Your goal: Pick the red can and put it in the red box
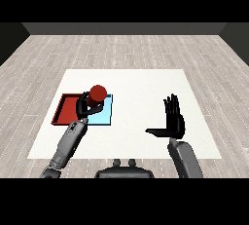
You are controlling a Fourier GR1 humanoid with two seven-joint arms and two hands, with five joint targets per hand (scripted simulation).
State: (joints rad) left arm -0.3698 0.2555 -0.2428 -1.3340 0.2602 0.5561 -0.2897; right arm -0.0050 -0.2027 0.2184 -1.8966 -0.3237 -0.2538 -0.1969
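- Red can [98, 92], a small cylinder with a round red top, sits in the grasp of the left hand [85, 106], upright or close to it, with its top facing the camera.
- Left hand, black, curls its fingers round the can's lower body; only the can's top and upper side show above the fingers.
- Held can appears over the seam where the two trays meet, in front of the light blue flat tray [107, 114] and just beside the red flat tray [63, 108]; whether it touches either tray or hangs above them, I cannot tell from this view.
- Red tray lies to the left, light blue tray to its right, touching side by side on the white table [136, 85].
- Left grey forearm [68, 143] comes up from the lower left corner and slants across the near edge of the red tray, hiding part of it.
- Right hand [173, 119], black, stands well apart on the right side of the table: fingers straight and pointing up and away, thumb stuck out to the left, nothing in it.
- Right grey forearm [185, 158] rises from the lower right.
- Pale wooden plank floor [121, 48] surrounds the table.
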